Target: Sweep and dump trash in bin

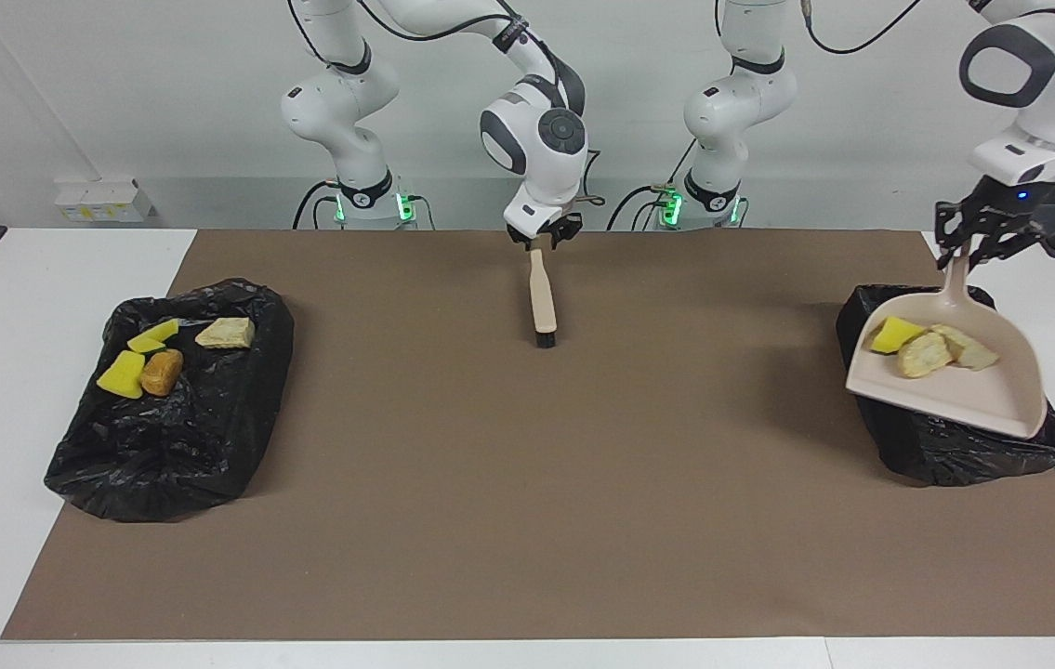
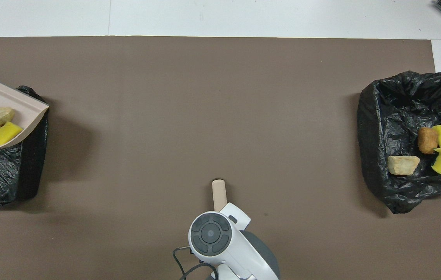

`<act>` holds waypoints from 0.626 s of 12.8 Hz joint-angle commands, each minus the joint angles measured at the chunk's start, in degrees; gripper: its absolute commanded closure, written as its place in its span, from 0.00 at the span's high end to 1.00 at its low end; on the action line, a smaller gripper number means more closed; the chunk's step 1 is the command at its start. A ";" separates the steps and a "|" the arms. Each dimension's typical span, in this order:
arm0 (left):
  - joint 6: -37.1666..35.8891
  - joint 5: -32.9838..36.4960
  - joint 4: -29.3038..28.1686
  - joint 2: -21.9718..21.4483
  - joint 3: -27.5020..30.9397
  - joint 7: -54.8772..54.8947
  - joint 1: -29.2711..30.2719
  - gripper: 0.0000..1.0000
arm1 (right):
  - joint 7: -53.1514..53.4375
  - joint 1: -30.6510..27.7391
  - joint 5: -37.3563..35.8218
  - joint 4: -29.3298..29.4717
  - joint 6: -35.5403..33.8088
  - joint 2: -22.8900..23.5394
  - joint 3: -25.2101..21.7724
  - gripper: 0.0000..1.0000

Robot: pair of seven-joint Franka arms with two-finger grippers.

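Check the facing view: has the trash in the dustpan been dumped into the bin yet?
No. The trash lies in the dustpan, which the left gripper holds over the black bin.

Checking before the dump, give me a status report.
Left hand shut on dustpan, over black bin. Three trash bits aboard, not dumped. Right hand at brush handle, mid-table. Nothing blocking.

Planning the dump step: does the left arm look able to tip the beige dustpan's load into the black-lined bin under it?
Probably yes. The left end effector holds the beige plastic dustpan by its handle above the black-lined bin, with nothing between them; the trash sits loose in the pan.
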 commanded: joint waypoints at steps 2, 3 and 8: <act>0.88 10.91 6.92 5.46 0.17 3.81 2.42 0.00 | -0.24 -5.47 -1.46 11.37 -11.04 -0.70 0.12 1.00; 1.59 14.94 8.85 7.13 0.17 4.78 2.51 0.00 | -0.68 -6.53 -1.81 14.27 -12.64 -0.70 0.04 1.00; -2.26 38.32 9.66 7.50 -0.36 8.30 -0.29 0.00 | -10.40 -16.35 -5.59 27.19 -24.49 -0.53 -0.23 1.00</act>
